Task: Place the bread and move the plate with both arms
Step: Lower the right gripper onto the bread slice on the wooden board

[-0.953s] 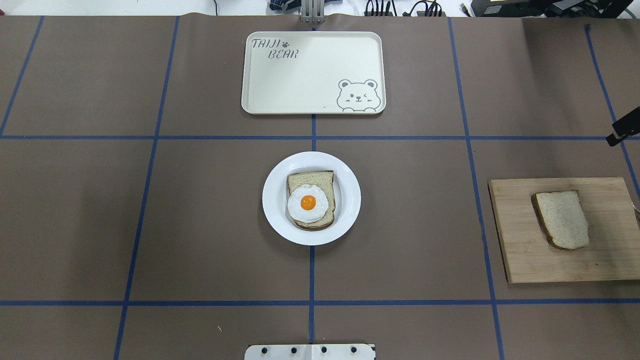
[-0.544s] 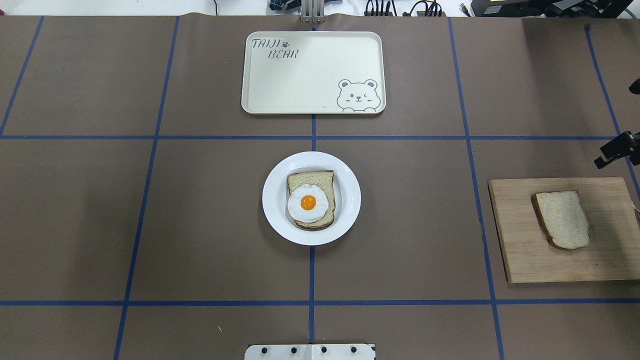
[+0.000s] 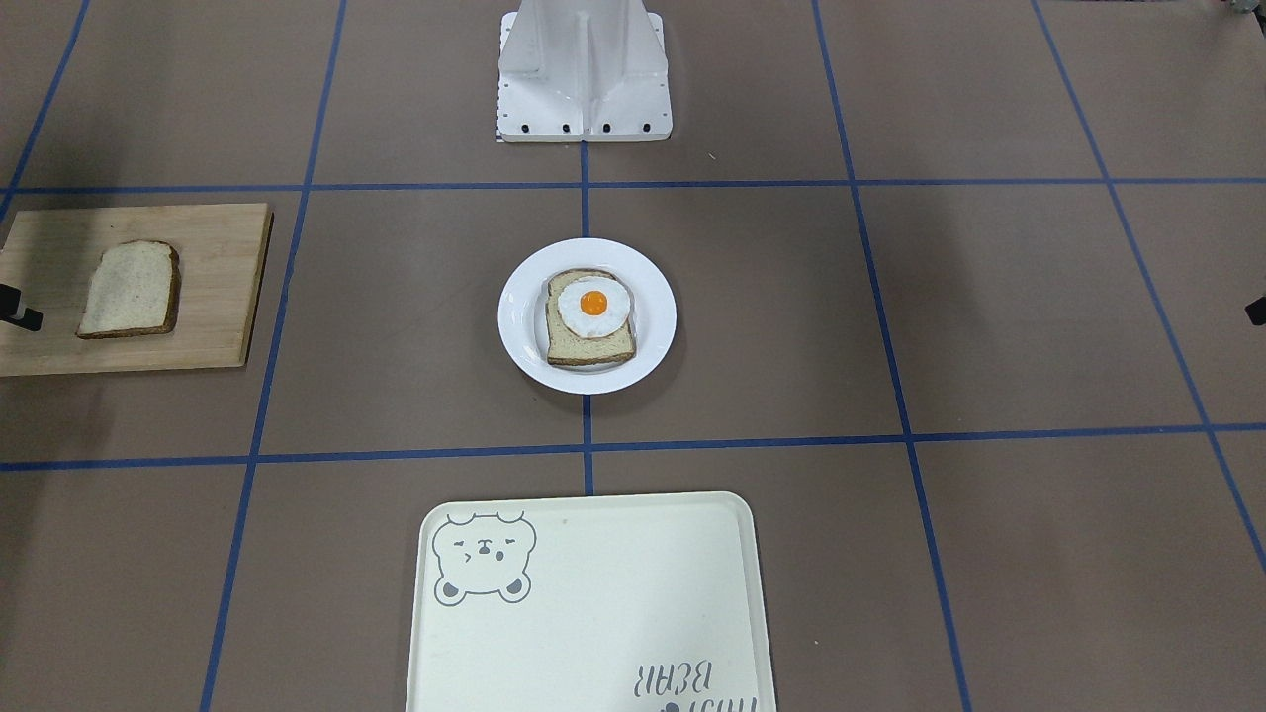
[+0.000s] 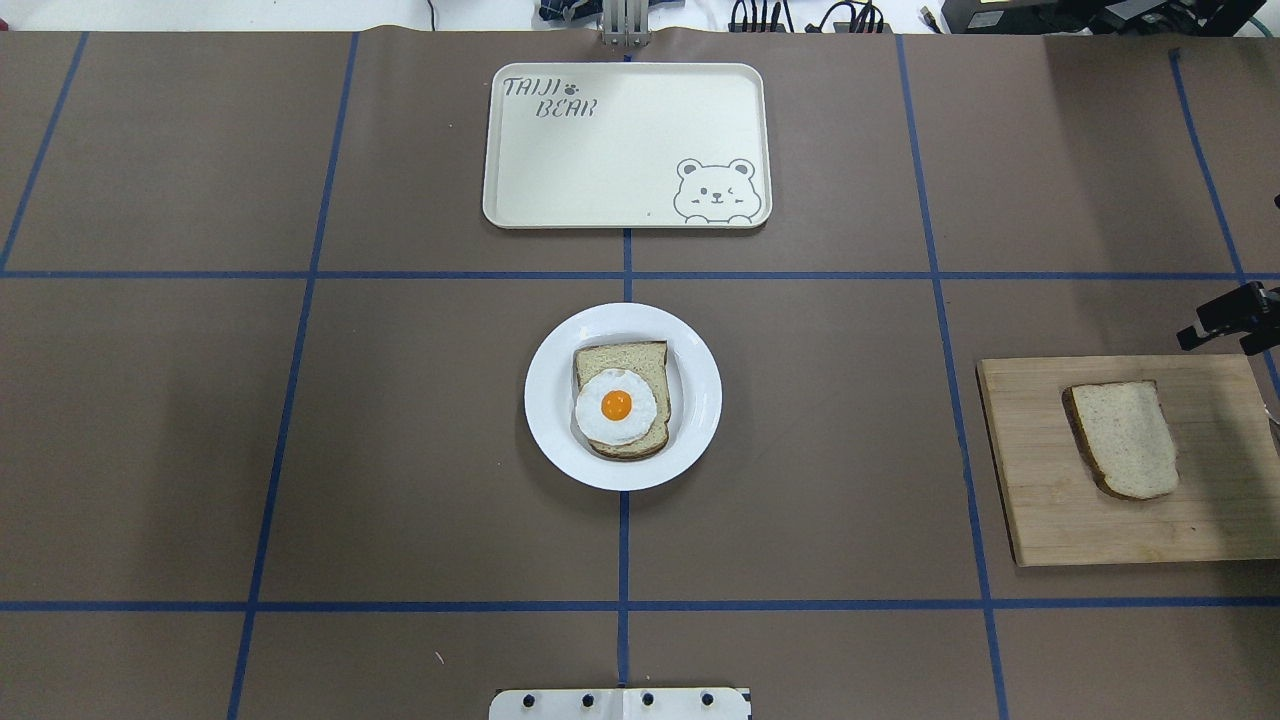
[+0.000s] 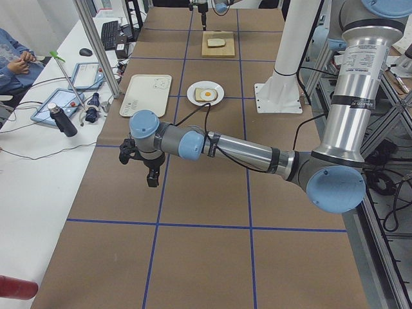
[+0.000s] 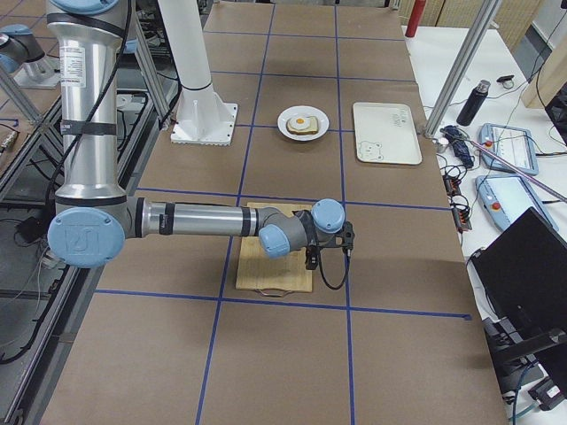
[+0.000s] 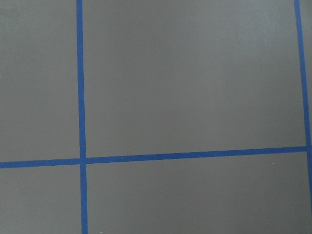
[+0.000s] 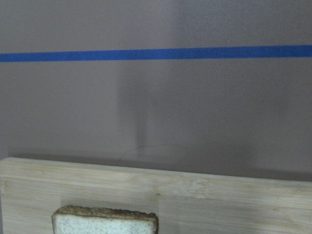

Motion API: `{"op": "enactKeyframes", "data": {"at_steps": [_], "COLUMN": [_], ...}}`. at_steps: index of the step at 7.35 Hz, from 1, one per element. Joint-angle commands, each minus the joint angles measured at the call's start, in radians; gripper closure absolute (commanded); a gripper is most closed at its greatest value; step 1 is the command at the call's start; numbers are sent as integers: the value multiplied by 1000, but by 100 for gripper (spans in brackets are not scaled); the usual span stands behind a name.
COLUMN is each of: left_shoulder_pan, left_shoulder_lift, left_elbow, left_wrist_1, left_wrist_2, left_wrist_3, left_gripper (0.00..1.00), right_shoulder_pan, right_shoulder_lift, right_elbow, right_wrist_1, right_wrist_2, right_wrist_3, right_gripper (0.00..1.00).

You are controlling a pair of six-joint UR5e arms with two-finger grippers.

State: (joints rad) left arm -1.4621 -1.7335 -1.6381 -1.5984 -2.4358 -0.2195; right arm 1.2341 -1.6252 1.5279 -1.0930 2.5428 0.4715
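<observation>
The plain bread [image 4: 1125, 440] lies flat on a wooden cutting board [image 4: 1040, 500] at the table's right; it also shows in the front view [image 3: 131, 289] and at the bottom of the right wrist view [image 8: 105, 222]. The white plate [image 4: 560, 440] sits at the table's centre and holds a bread slice with a fried egg [image 4: 617, 405]. My right gripper [image 4: 1200, 330] hangs just beyond the board's far right corner, apart from the bread; only part of it shows. My left gripper [image 5: 152, 180] hangs over bare table far to the left; it is open.
A cream tray with a bear drawing [image 4: 620, 150] lies beyond the plate. The robot's white base [image 3: 584, 69] stands at the near edge. Blue tape lines cross the brown table cover. The left wrist view shows only table and tape.
My right gripper has moved nearer along the table's right edge and a little inward, from beyond the tape line to the board's far corner. Bread and plate have not moved.
</observation>
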Motion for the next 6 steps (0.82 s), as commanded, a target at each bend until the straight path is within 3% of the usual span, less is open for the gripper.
{"op": "enactKeyframes", "data": {"at_steps": [1,3,6], "left_shoulder_pan": [-1,0,-1], "left_shoulder_lift": [0,-9,-9], "left_elbow": [4,15,14], "left_wrist_1": [0,-2,-2], "left_wrist_2": [0,1,1], "left_wrist_3": [2,3,3], "left_gripper": [2,2,2], "right_shoulder_pan": [-71,-88,-119], "right_shoulder_lift": [-38,-38,-27], "right_elbow": [-38,-51,-49], "right_wrist_1": [152,176,177], "right_wrist_2": [4,5,1], "right_wrist_3": [22,24,27], "right_gripper": [1,2,16]}}
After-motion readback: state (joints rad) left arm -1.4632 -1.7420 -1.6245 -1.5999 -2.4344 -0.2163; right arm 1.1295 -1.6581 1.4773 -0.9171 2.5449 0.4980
